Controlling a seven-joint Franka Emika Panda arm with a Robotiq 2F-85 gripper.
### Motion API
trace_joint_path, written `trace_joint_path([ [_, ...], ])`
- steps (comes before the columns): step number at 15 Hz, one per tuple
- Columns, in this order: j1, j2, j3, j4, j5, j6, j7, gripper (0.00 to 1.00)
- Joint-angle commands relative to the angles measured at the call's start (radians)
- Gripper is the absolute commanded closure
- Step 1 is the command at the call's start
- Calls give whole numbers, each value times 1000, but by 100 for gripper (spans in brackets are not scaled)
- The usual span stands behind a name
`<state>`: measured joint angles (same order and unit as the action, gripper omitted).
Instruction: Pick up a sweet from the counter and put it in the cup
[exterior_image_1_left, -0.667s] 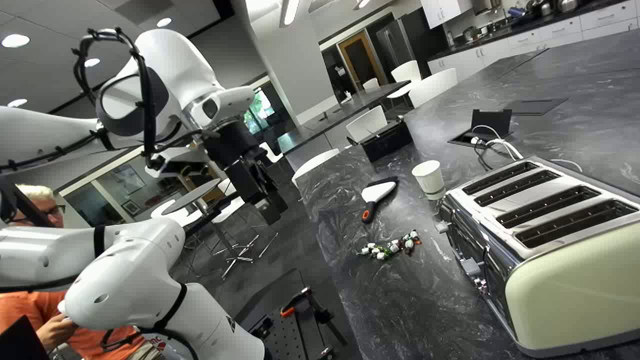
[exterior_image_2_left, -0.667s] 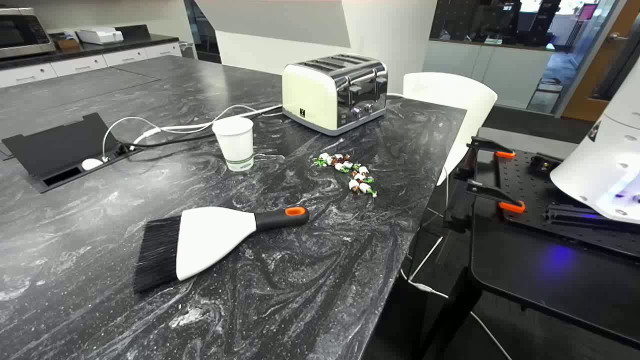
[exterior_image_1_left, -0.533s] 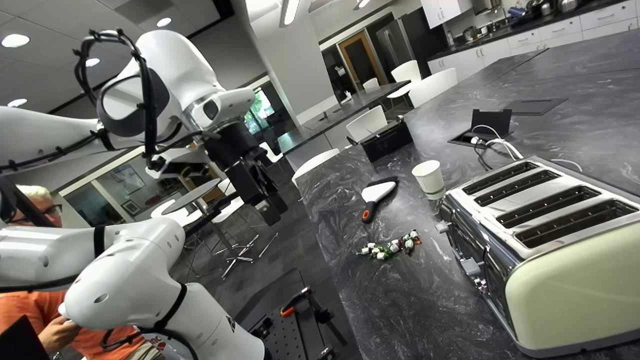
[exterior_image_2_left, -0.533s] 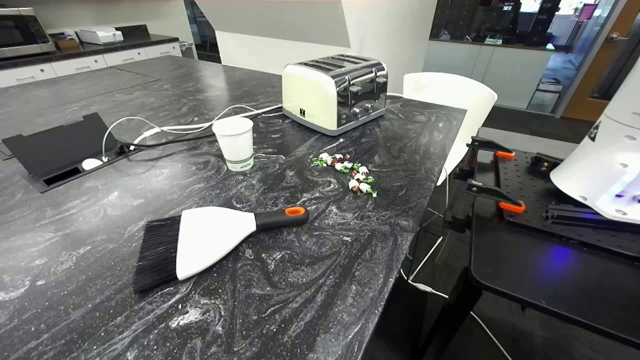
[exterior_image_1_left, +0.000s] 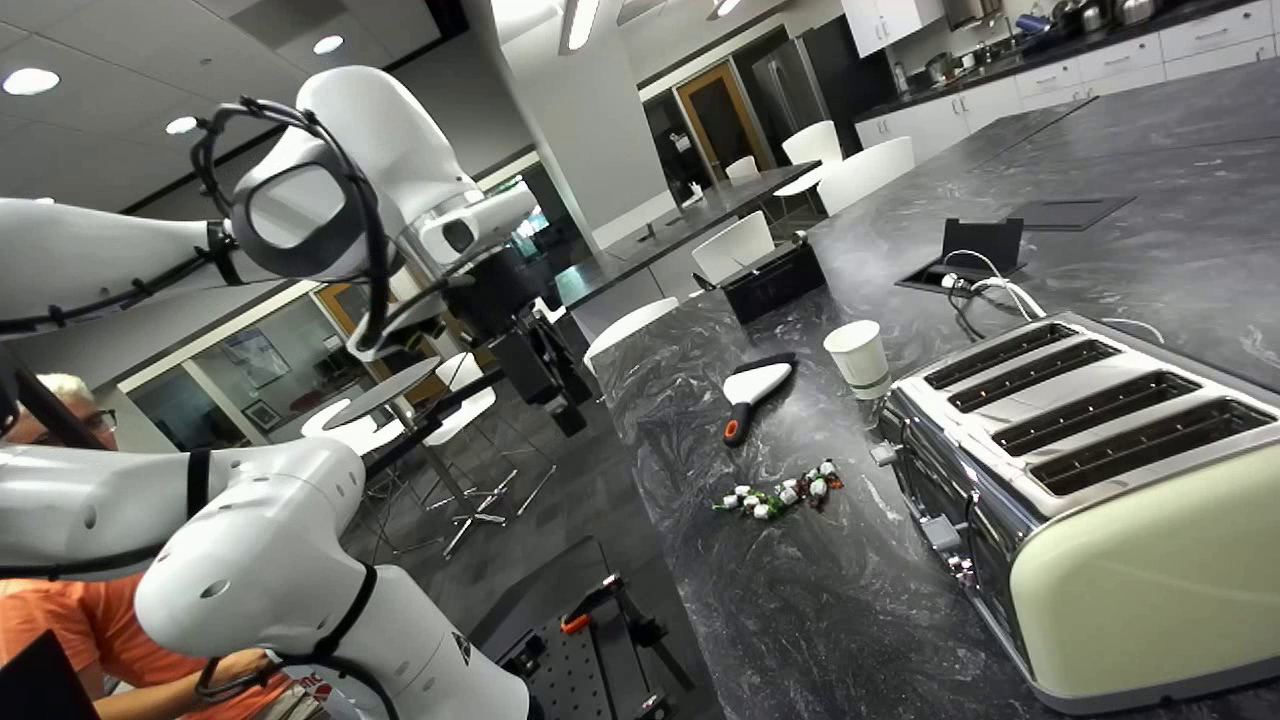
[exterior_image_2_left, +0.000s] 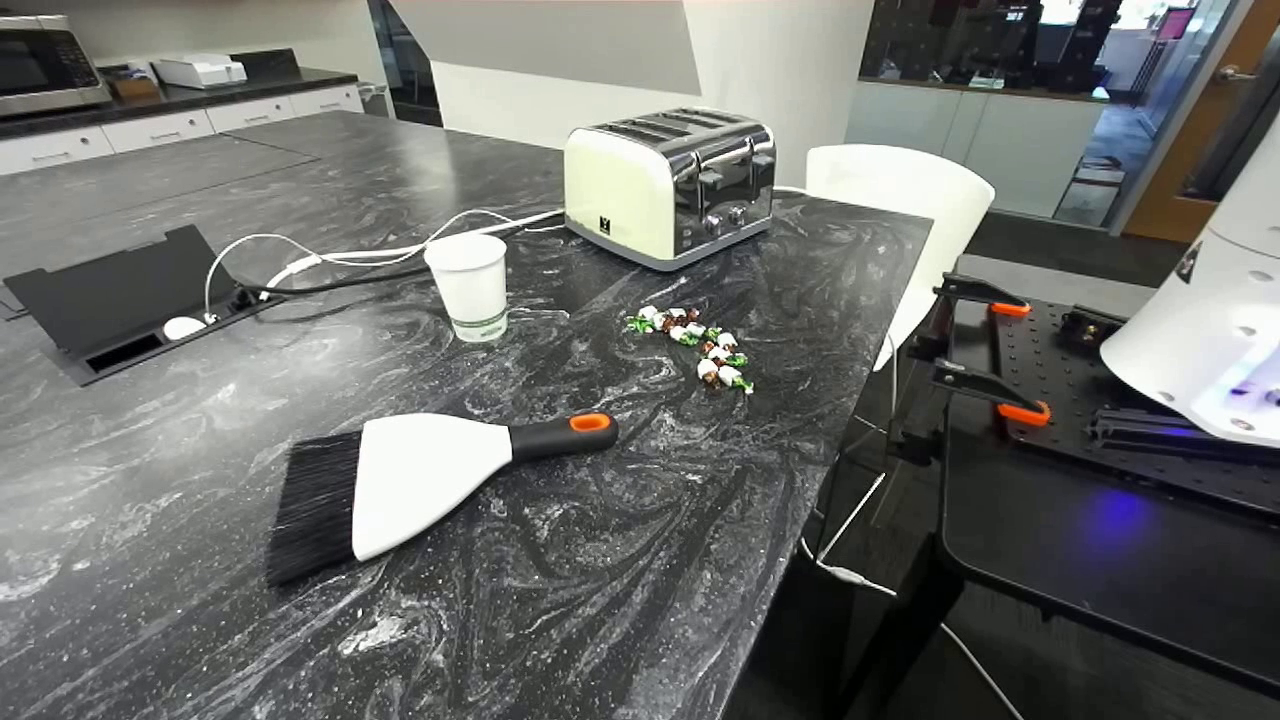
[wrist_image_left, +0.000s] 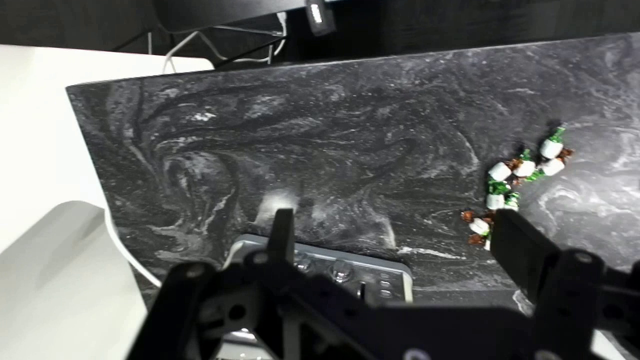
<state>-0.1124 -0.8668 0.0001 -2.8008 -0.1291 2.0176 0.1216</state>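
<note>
Gripper (wrist_image_left: 393, 220) has shifted; sweets (exterior_image_1_left: 789, 495) on veined counter (exterior_image_1_left: 830, 600), chairs (exterior_image_1_left: 735, 250) beyond.

the counter (exterior_image_2_left: 570, 370) looks like glossy stone, the toaster front (exterior_image_2_left: 724, 192) like polished metal.

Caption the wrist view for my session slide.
Open, empty end effector partly hides the toaster and wrapped sweets on the dark, veined counter.

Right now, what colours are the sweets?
White with green and brown ends; the wrist view shows the sweets best.
</note>
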Motion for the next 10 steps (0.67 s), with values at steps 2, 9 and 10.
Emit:
trace_joint_path([
  [2, 82, 213, 129, 0, 131, 275, 207, 0],
  [9, -26, 561, 423, 21, -10, 701, 677, 0],
  [10, -37, 597, 429, 26, -41, 722, 717, 0],
])
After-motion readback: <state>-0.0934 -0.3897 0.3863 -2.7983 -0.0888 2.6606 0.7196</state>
